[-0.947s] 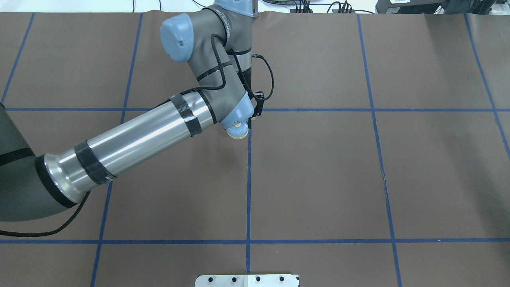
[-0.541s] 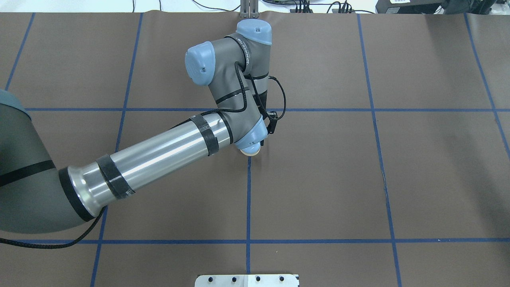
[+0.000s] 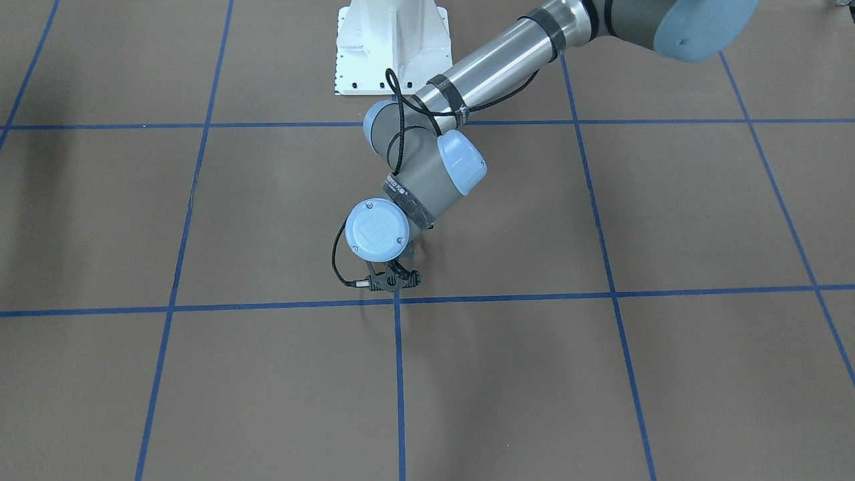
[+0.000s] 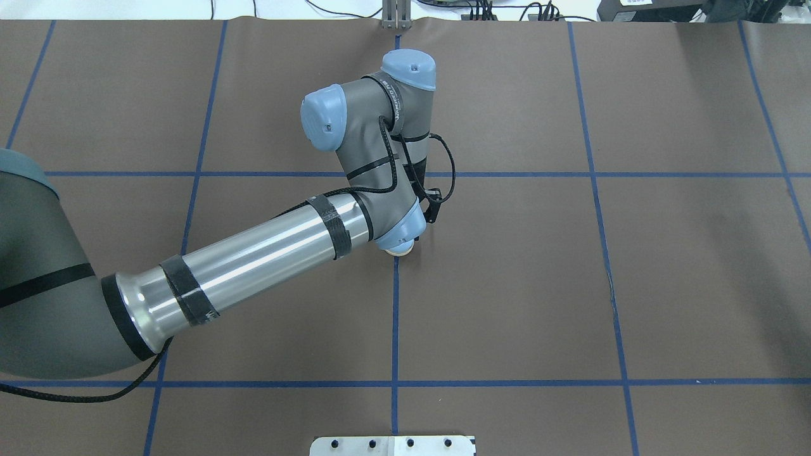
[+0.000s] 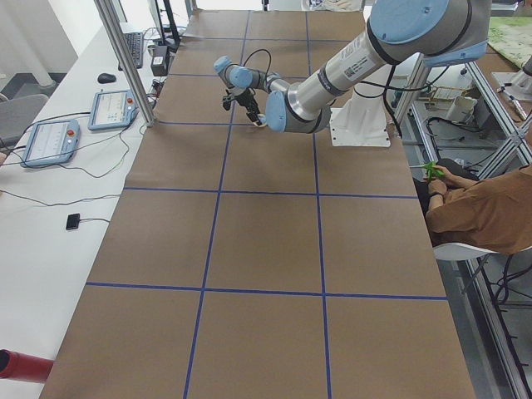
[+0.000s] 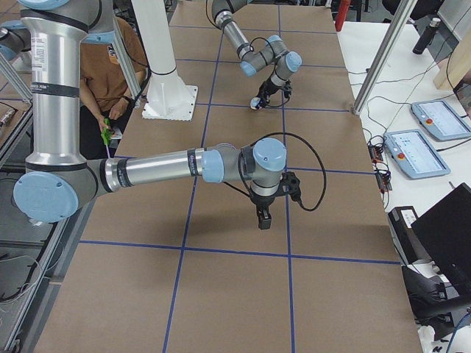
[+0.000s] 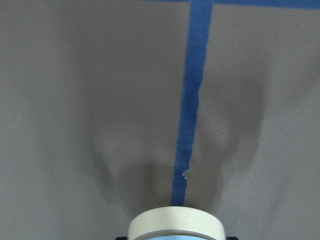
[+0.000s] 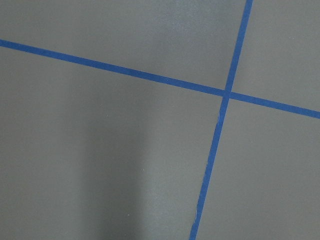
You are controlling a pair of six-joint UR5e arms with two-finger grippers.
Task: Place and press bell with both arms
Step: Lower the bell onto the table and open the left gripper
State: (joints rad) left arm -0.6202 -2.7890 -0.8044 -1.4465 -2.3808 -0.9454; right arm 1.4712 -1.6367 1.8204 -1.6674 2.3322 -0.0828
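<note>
The bell [image 4: 400, 249] shows as a cream base rim under my left arm's wrist cap [image 4: 402, 229], low over the brown table by a blue tape line. In the left wrist view its cream base [image 7: 176, 224] fills the bottom centre, with its shadow close under it. My left gripper [image 5: 249, 108] is shut on the bell; its fingers are hidden by the wrist. My right gripper [image 6: 263, 215] shows only in the exterior right view, pointing down over bare table far from the bell. I cannot tell whether it is open or shut.
Blue tape lines [image 4: 395, 316] grid the brown table. The white bolted pedestal [image 3: 391, 47] stands at the robot's side. A seated operator [image 5: 478, 208] is beside the table. Teach pendants [image 6: 434, 121] and metal frame posts [image 5: 125, 58] stand along the far edge.
My left arm has drawn back toward the robot and a little right, carrying the bell with it. Most of the move came first, and it has nearly settled since.
</note>
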